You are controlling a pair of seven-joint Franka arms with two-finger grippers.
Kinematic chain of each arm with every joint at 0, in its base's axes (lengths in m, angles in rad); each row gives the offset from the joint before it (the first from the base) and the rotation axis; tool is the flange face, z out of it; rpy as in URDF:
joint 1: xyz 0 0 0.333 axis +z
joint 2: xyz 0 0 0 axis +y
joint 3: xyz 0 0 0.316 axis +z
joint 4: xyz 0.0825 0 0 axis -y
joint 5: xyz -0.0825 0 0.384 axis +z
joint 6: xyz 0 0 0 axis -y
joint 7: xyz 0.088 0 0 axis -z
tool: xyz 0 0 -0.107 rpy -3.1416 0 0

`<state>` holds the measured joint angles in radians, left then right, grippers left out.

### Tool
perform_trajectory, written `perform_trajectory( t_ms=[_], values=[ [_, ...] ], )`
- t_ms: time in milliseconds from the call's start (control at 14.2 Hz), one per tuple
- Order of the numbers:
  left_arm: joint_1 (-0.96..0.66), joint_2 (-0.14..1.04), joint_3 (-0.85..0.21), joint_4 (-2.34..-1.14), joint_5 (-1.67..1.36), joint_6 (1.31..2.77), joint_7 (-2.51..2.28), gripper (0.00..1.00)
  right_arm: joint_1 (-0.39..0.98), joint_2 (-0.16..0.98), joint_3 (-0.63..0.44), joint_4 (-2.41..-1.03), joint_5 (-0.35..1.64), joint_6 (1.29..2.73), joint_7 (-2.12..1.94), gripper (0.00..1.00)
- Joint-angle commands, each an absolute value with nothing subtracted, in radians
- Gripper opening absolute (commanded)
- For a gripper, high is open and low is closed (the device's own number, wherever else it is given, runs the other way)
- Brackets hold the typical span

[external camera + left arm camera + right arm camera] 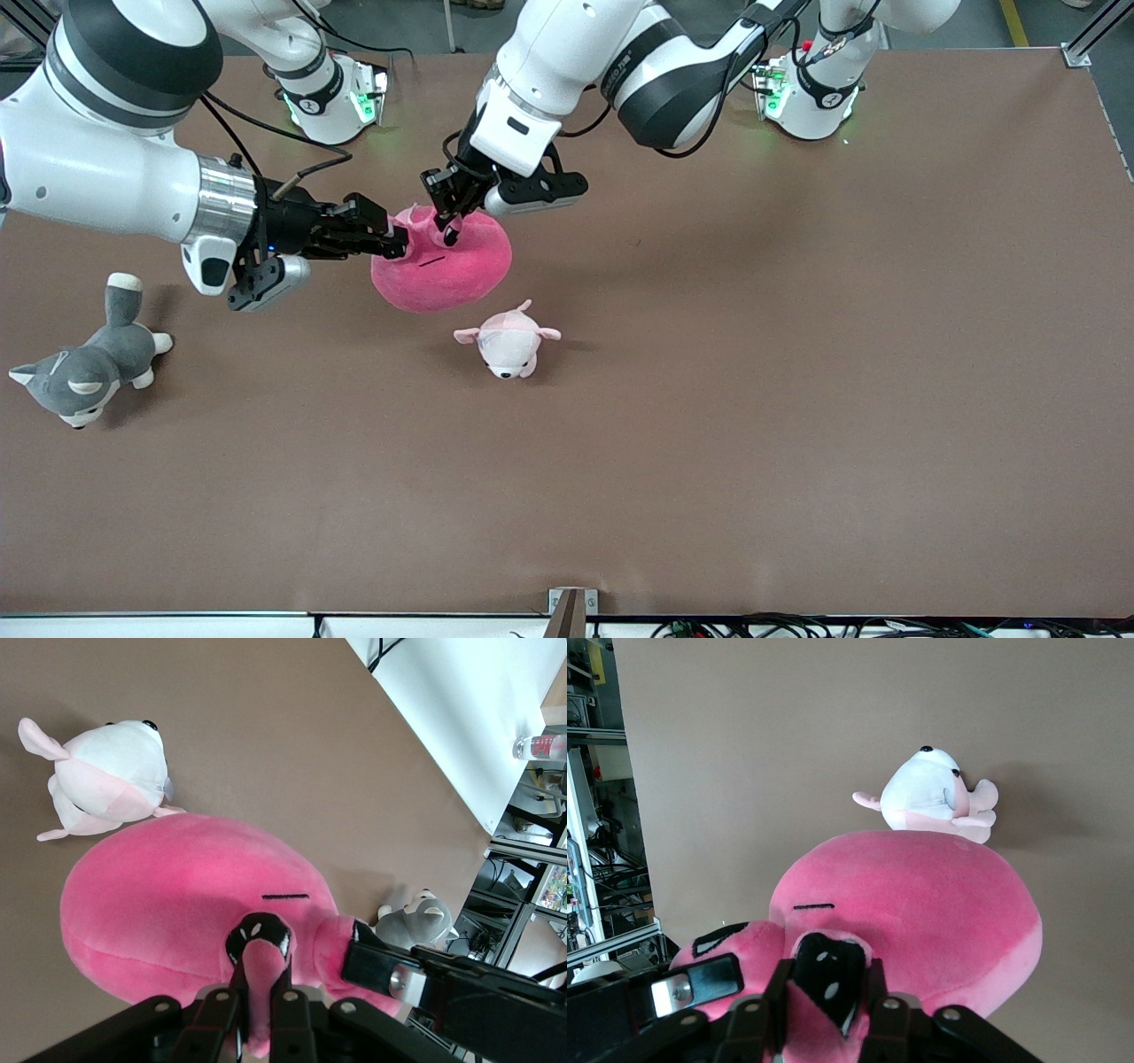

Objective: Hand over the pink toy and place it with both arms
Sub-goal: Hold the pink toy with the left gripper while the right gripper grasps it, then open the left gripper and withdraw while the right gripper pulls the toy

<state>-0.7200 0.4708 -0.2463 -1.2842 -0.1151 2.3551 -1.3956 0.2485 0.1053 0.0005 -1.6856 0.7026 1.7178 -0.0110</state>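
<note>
mid-handover: the pink toy point(443, 266) hangs over the counter point(753, 372), beside the pale pink plush point(507, 340), with both claws clamped on its top. the right claw point(396, 242) and left claw point(450, 226) each pinch fabric. next, i judge, one claw must let go before placing. the toy's eyes and the pinched ears are hidden by the fingers

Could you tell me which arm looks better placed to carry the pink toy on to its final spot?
Probably right: both the left gripper and right gripper pinch the pink toy, and the right one is closing to take it over.
</note>
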Motion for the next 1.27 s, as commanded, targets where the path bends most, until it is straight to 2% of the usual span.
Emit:
perform_trajectory(
  t_ms=[0, 70, 211, 282, 423, 775, 1057, 1198],
  values=[
    [-0.727, 0.48, -0.242, -1.261, -0.121, 2.361, -1.413, 0.01, 0.255, 0.11, -0.003, -1.671, 0.689, 1.712, -0.017, 0.11],
    [-0.727, 0.479, -0.244, -1.261, -0.124, 2.361, -1.414, 0.02, 0.255, 0.11, -0.003, -1.671, 0.683, 1.71, -0.015, 0.03],
    [-0.727, 0.476, -0.244, -1.261, -0.127, 2.352, -1.416, 0.05, 0.255, 0.109, -0.003, -1.667, 0.657, 1.71, -0.014, 0.02],
    [-0.727, 0.472, -0.244, -1.261, -0.127, 2.35, -1.414, 0.21, 0.255, 0.107, -0.003, -1.667, 0.655, 1.71, -0.014, 0.01],
    [-0.718, 0.466, -0.238, -1.261, -0.12, 2.315, -1.411, 0.98, 0.255, 0.106, -0.003, -1.667, 0.655, 1.706, -0.014, 0.01],
    [-0.666, 0.418, -0.218, -1.265, -0.11, 2.192, -1.402, 1.0, 0.249, 0.094, -0.008, -1.657, 0.631, 1.654, -0.011, 0.0],
    [-0.487, 0.33, -0.215, -1.289, -0.028, 1.891, -1.249, 1.0, 0.138, 0.097, -0.012, -1.635, 0.571, 1.583, -0.063, 0.0],
    [-0.421, 0.308, -0.216, -1.289, 0.061, 1.795, -1.134, 1.0, 0.043, 0.109, -0.012, -1.637, 0.568, 1.583, -0.124, 0.0]
  ],
)
